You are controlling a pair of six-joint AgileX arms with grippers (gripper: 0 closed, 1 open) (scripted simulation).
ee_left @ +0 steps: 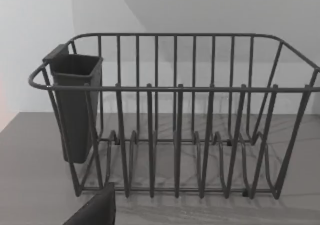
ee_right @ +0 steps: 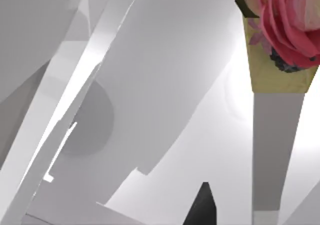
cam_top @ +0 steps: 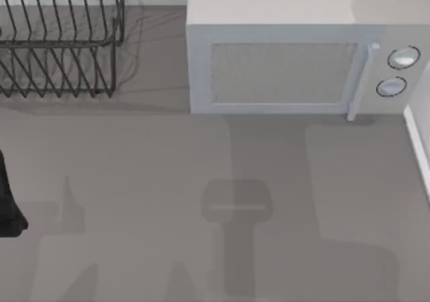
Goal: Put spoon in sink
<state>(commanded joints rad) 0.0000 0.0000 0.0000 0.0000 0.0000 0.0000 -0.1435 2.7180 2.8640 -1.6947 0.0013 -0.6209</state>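
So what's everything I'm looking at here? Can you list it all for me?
dish rack: one, dark grey wire, back left of the table.
cutlery cup: one, dark grey, hung on one end of the dish rack.
microwave: one, pale grey with two round knobs, door shut, back of the table toward the right.
table: one, grey, bare in the middle.
flower picture: one, pink rose on a tan ground, in the right wrist view.
white panels: several, white, in the right wrist view; what they belong to I cannot tell.
left arm: one, black, at the table's left edge.
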